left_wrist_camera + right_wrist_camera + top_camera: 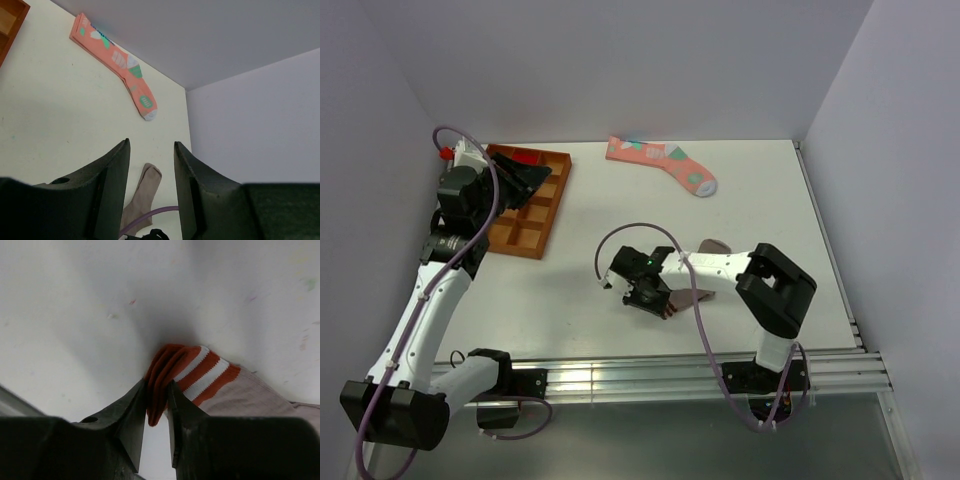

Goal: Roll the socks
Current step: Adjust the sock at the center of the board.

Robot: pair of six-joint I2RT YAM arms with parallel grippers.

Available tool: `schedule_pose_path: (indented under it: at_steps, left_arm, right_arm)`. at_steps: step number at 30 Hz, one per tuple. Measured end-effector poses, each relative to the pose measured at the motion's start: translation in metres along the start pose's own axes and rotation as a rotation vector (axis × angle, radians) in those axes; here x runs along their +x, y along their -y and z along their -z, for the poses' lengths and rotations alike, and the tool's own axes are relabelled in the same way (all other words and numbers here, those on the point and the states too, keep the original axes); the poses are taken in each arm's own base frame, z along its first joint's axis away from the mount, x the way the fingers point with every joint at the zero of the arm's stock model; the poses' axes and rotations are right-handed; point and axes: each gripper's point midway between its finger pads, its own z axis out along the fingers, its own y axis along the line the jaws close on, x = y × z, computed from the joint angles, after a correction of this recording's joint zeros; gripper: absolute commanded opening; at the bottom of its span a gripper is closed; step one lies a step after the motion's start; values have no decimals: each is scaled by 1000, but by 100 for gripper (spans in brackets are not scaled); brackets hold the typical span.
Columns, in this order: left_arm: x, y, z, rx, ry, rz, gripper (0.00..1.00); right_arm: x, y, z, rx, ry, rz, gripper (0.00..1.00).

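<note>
Pinches in the closed right tool (156,390) just the folded, ribbed red-and-white cuff (202,372) of the grey sock (255,397), limp soft knit flat near the front of the smooth white bench (620,200); could lose so thin a fold, or drag the sock instead of rolling it. Farther left, holds nothing in the half-open left tool (151,145) above the compartmented wooden tray (510,228). Farthest, pink sock (660,163) patched teal and white, flat at the bench's far edge.

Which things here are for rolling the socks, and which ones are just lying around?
For the job:
- striped sock, its cuff pinched in the right claw
- pink sock, lying flat, far back

Just lying about:
- wooden tray, on the left
</note>
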Motion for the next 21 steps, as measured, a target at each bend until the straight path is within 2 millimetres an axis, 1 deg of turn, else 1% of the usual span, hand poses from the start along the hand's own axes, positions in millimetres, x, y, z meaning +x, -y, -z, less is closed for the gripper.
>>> schedule_pose_path:
  at_steps: [4, 9, 12, 14, 16, 19, 21]
  left_arm:
    - [1, -3, -2, -10, -6, 0, 46]
    - [2, -5, -3, -27, -16, 2, 46]
    - [1, -6, -2, -39, -14, 1, 46]
    - [-1, -7, -1, -47, -1, 0, 46]
    - [-4, -8, 2, -61, 13, 1, 46]
    - [-11, -4, 12, -62, 53, -2, 47]
    - [-17, 2, 21, -49, 84, -5, 47]
  right_arm:
    - [-23, 20, -4, 79, 0, 51, 27]
    - [-70, 43, -10, 185, 68, 142, 25]
    - [-88, 41, -12, 226, 110, 207, 23]
    - [-95, 35, -14, 242, 135, 251, 24]
    - [-97, 29, -14, 258, 163, 295, 24]
    - [-90, 20, -12, 256, 187, 345, 24]
    - [-82, 13, -11, 229, 195, 363, 24]
